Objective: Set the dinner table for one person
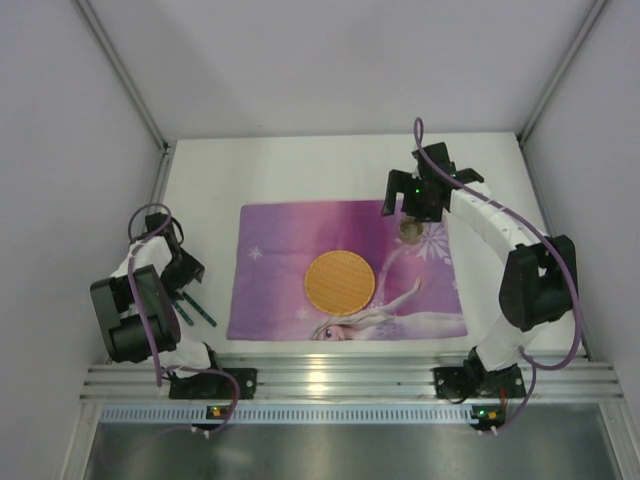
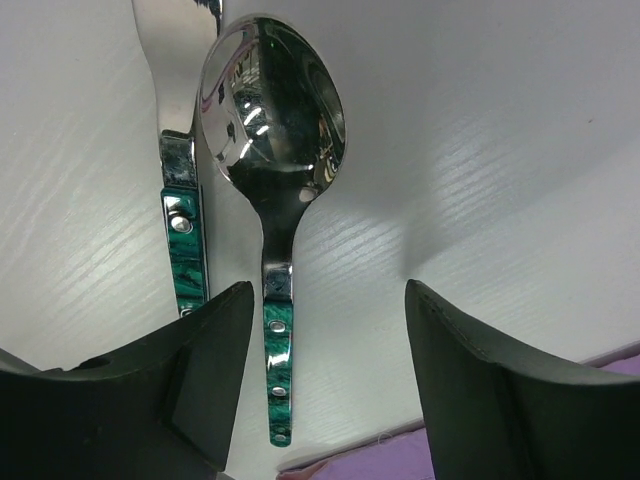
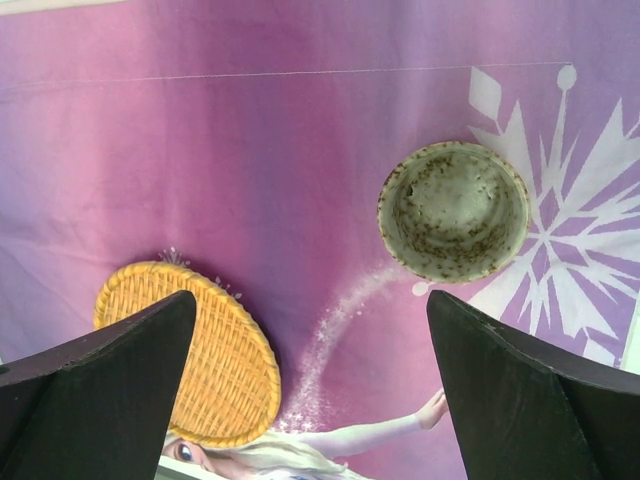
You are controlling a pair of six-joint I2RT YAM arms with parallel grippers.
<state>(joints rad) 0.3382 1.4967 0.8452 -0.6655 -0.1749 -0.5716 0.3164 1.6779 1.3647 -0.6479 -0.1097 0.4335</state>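
Observation:
On the white dinner table [image 1: 300, 170] lies a purple placemat [image 1: 290, 240] with an orange woven plate [image 1: 339, 281] and a small speckled cup [image 1: 410, 231] on it. Left of the mat lie a spoon [image 2: 272, 150] and a second utensil [image 2: 182, 215], both with green handles. My left gripper [image 2: 328, 300] hangs open over them. The spoon's handle runs between its fingers, nearer the left one, with no contact showing. My right gripper [image 3: 310, 310] is open above the mat, empty, with the cup [image 3: 455, 212] ahead to the right and the plate [image 3: 200, 350] at lower left.
Grey walls close in the table on three sides. An aluminium rail [image 1: 340, 380] with both arm bases runs along the near edge. The mat's edge [image 2: 400, 455] lies just below the spoon handle's tip. The green handles [image 1: 196, 311] show beside the left arm.

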